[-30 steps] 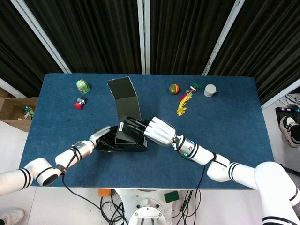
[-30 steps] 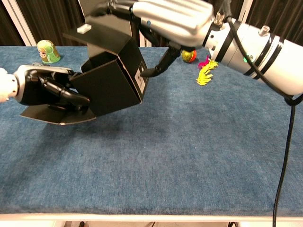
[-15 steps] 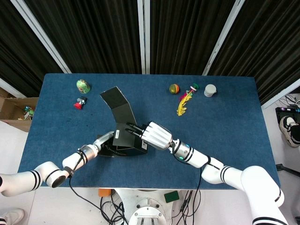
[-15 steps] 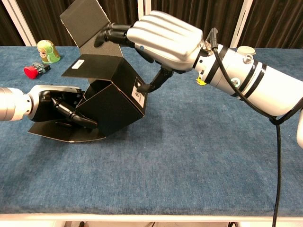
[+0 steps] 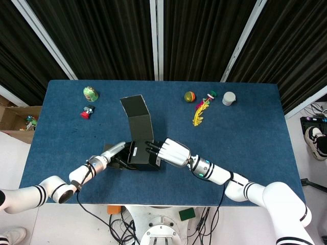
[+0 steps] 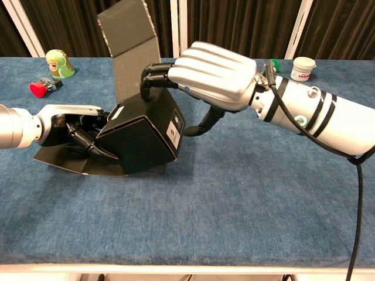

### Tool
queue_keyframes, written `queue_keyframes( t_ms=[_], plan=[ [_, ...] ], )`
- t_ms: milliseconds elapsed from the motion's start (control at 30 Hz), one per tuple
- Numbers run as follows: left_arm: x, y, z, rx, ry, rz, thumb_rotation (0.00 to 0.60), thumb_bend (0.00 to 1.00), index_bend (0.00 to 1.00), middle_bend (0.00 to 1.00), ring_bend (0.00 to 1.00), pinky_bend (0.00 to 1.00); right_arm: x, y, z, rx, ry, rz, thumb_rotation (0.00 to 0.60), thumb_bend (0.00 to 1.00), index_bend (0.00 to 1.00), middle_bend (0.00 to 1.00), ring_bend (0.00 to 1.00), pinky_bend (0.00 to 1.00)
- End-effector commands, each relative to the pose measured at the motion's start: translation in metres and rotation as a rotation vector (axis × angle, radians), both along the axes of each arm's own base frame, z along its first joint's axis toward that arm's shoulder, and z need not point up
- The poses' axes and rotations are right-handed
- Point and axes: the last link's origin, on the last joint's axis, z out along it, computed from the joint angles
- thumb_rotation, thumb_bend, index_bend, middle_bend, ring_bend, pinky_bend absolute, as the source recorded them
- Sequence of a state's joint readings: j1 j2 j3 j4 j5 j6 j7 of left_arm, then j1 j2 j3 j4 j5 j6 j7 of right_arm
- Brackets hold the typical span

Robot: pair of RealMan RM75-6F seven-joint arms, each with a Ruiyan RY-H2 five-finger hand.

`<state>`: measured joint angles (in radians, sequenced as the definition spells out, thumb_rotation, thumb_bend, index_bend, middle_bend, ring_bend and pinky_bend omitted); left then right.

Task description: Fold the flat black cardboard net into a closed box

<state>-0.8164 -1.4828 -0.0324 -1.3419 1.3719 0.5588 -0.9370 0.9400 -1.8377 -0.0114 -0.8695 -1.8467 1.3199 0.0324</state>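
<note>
1. The half-folded black box (image 6: 143,134) sits on the bench (image 6: 234,199) between both robot hands, its long flap (image 6: 130,41) rising away from them.
2. The right robot hand's fingertips rest on the box's top.
3. The left robot hand (image 6: 73,132) holds its open end.

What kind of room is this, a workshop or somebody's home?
Probably a robot test lab: a blue cloth-covered table ringed by black curtains, loose cables on the floor, and small test props like the green egg-shaped figurine.

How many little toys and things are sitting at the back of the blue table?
6: a green egg figure and red button at back left; an orange-green ball, yellow feather, small green-red piece and white jar at back right. Others could hide behind the black box.
</note>
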Motion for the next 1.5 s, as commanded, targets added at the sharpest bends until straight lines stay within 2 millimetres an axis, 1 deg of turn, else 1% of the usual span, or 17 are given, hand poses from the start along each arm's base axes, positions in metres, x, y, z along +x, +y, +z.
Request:
queue_keyframes(
  t_ms=[33, 367, 600, 733, 867, 1167, 1400, 1500],
  plan=[
    [0.005, 0.003, 0.001, 0.024, 0.034, -0.046, 0.599, 0.0, 0.36, 0.3, 0.6, 0.95, -0.005, 0.003, 0.001, -0.006, 0.007, 0.001, 0.6, 0.12, 0.37, 0.26, 0.69, 1.0],
    [0.015, 0.003, -0.005, 0.084, 0.107, -0.138, 0.599, 0.0, 0.36, 0.3, 0.6, 0.95, -0.018, 0.013, -0.002, -0.033, 0.04, 0.03, 0.6, 0.16, 0.37, 0.25, 0.7, 1.0],
    [0.023, 0.001, -0.003, 0.131, 0.16, -0.192, 0.6, 0.0, 0.36, 0.3, 0.6, 0.95, -0.038, 0.022, -0.005, -0.064, 0.051, 0.021, 0.6, 0.16, 0.37, 0.24, 0.69, 1.0],
    [0.026, 0.0, -0.002, 0.134, 0.176, -0.201, 0.6, 0.0, 0.36, 0.3, 0.6, 0.95, -0.043, 0.024, -0.006, -0.074, 0.038, 0.007, 0.6, 0.16, 0.37, 0.24, 0.7, 1.0],
    [0.03, 0.002, 0.003, 0.149, 0.182, -0.205, 0.6, 0.0, 0.36, 0.3, 0.6, 0.96, -0.045, 0.024, -0.004, -0.083, 0.018, 0.004, 0.6, 0.16, 0.37, 0.24, 0.69, 1.0],
    [0.036, 0.003, 0.024, 0.199, 0.184, -0.214, 0.599, 0.0, 0.36, 0.3, 0.6, 0.96, -0.045, 0.026, 0.003, -0.1, -0.022, 0.01, 0.6, 0.16, 0.36, 0.24, 0.69, 1.0],
    [0.031, 0.002, 0.021, 0.162, 0.191, -0.171, 0.599, 0.0, 0.36, 0.3, 0.6, 0.96, -0.043, 0.02, 0.002, -0.102, -0.014, -0.006, 0.6, 0.16, 0.34, 0.24, 0.69, 1.0],
    [0.029, 0.004, 0.018, 0.151, 0.183, -0.144, 0.599, 0.0, 0.36, 0.3, 0.6, 0.96, -0.041, 0.018, -0.002, -0.099, -0.019, -0.025, 0.6, 0.16, 0.31, 0.22, 0.69, 1.0]
  ],
)
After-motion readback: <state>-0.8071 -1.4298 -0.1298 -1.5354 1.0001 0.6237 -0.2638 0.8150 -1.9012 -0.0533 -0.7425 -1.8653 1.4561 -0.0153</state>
